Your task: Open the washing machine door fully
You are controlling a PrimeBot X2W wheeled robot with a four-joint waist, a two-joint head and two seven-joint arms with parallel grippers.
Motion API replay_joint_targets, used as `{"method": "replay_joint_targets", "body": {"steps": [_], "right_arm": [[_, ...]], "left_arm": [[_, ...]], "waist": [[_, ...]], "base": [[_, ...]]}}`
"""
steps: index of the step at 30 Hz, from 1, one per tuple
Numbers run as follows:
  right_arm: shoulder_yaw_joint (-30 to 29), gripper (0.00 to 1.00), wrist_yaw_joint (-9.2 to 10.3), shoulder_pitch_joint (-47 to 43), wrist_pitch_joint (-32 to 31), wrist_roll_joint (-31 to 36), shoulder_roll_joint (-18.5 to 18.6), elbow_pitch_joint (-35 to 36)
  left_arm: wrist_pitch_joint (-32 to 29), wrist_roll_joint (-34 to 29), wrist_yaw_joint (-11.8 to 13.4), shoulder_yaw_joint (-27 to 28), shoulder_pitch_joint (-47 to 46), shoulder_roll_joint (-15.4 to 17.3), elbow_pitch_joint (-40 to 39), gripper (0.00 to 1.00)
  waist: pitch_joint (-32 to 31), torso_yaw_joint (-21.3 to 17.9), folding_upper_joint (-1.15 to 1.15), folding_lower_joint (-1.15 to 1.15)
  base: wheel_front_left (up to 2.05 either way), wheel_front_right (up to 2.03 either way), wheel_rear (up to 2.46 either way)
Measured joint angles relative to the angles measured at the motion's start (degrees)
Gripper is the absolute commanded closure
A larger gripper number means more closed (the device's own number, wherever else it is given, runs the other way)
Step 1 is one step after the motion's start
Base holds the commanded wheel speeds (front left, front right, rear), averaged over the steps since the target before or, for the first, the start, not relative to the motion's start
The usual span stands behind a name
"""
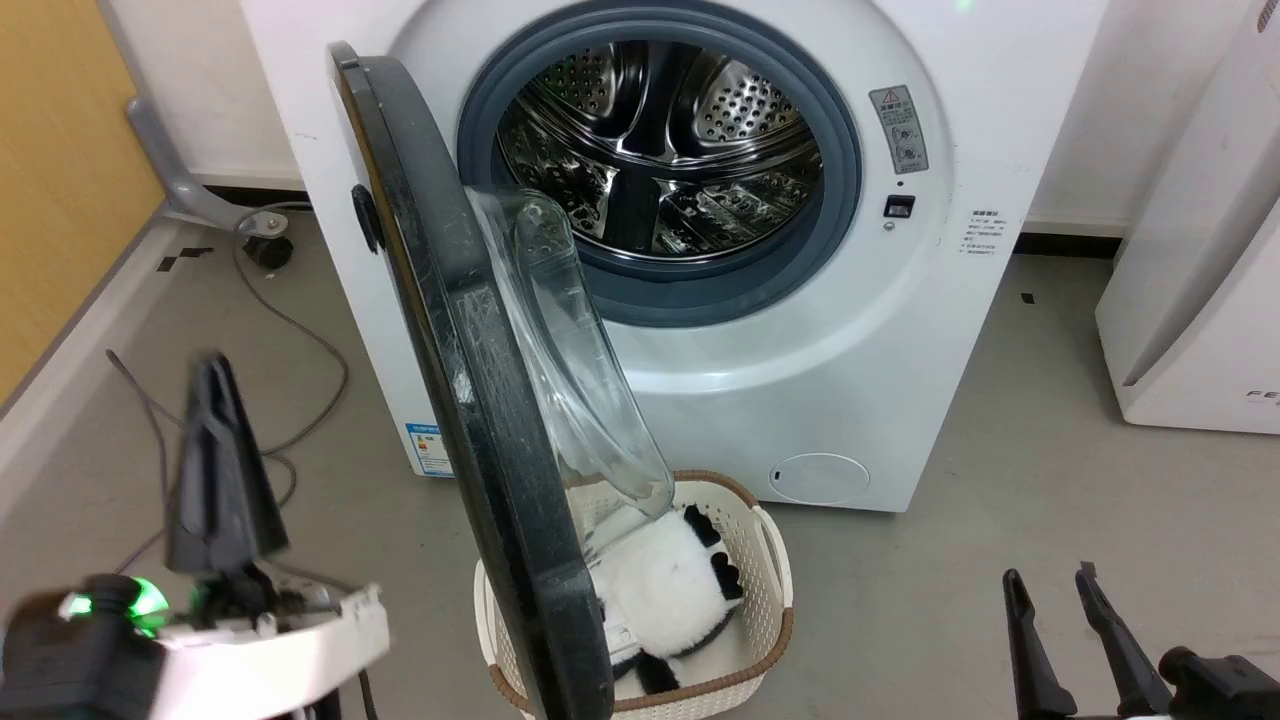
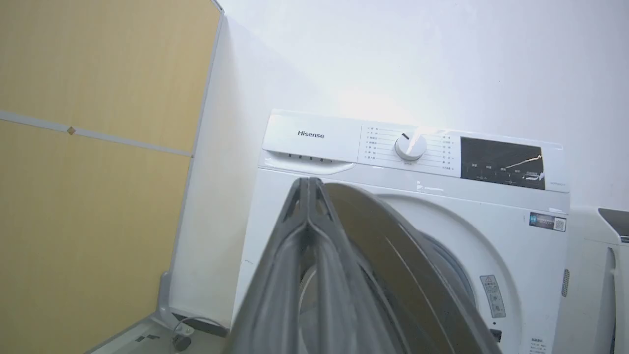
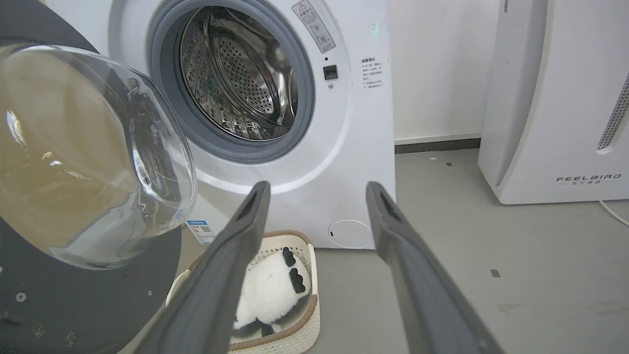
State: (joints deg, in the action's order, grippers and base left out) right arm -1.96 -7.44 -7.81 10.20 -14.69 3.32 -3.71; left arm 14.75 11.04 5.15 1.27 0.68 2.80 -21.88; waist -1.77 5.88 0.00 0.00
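Observation:
The white washing machine point(image 1: 850, 350) stands ahead with its steel drum point(image 1: 660, 150) exposed. Its black washing machine door point(image 1: 470, 400) hangs swung out to about a right angle, edge-on to me, the clear glass bowl point(image 1: 580, 380) facing right. My left gripper point(image 1: 212, 375) is shut on nothing, left of the door and apart from it. In the left wrist view the left gripper point(image 2: 308, 183) points up beside the door's glossy outer face point(image 2: 383, 231). My right gripper point(image 1: 1050, 580) stands open at the lower right. From the right wrist the right gripper point(image 3: 317, 191) faces the machine point(image 3: 363, 137), the door's bowl point(image 3: 88, 147) to its left.
A cream basket point(image 1: 770, 590) holding a panda plush point(image 1: 660, 580) sits on the floor under the door's free edge. A white appliance point(image 1: 1200, 300) stands at the right. Cables point(image 1: 300, 330) trail over the floor at the left, beside a wooden panel point(image 1: 50, 150).

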Motion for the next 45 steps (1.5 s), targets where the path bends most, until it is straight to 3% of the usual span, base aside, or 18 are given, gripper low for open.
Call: {"method": "replay_joint_targets", "body": {"steps": [7, 14, 25, 33, 45], "right_arm": [[0.3, 0.00, 0.00, 0.0, 0.0, -1.0, -0.1, -0.7], [1.1, 0.00, 0.00, 0.0, 0.8, -2.1, -0.2, -2.2], [2.1, 0.00, 0.00, 0.1, 1.6, -4.4, -0.2, -5.2], [2.0, 0.00, -0.01, 0.1, 2.0, -5.1, -0.2, -6.0], [2.1, 0.00, 0.00, 0.1, 2.1, -5.3, -0.2, -6.9]], "left_arm": [[0.0, -0.8, -0.3, -1.9, -4.4, 0.0, -6.3, 1.00], [-0.5, -1.5, -2.6, -10.6, -4.7, 0.0, -6.2, 1.00], [-12.7, -3.2, -4.3, -26.4, 0.0, 0.0, -0.5, 1.00], [-19.6, -1.5, -3.3, -27.5, 4.4, 0.9, 5.9, 1.00], [-20.6, -0.8, -2.7, -26.5, 5.0, 1.8, 9.1, 1.00]], "waist": [[0.0, -0.3, 0.00, 0.00], [0.1, -0.3, 0.00, 0.00], [0.3, 0.9, 0.00, 0.00], [0.4, 1.8, 0.00, 0.00], [0.5, 5.5, 0.00, 0.00]], "base": [[0.00, 0.00, 0.00], [0.00, 0.00, 0.00], [0.00, 0.00, 0.00], [0.00, 0.00, 0.00], [0.00, 0.00, 0.00]]}}
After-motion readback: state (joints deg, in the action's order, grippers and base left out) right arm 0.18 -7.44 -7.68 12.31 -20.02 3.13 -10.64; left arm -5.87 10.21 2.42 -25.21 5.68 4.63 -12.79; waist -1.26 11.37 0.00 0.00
